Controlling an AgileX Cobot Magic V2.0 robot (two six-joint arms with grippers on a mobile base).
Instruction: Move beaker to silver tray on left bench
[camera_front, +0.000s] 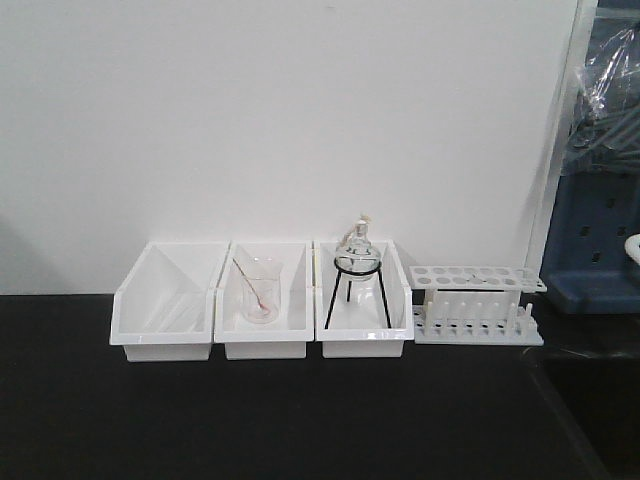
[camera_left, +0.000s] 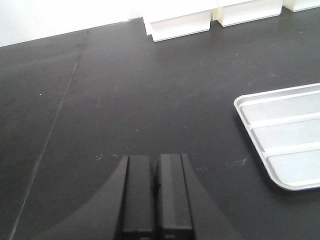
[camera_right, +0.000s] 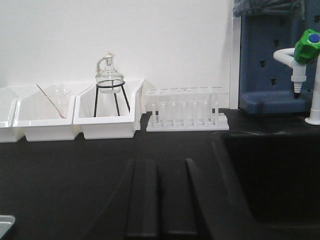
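Beaker: in the middle white bin by the wall. Silver tray lies flat on the black worktop, to the right of the left gripper. Left gripper's fingers pressed together, holding nothing. Right gripper likewise closed and empty, facing white bins and a test-tube rack by the wall.

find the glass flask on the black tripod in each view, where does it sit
Exterior front view: the flask on the black tripod stands in the rightmost white bin, right of centre.
Left wrist view: not in it; only the bins' bottom edges show at the top.
Right wrist view: the flask is left of centre, in the bin beside the test tube rack.
Shared landmark: the white bins.
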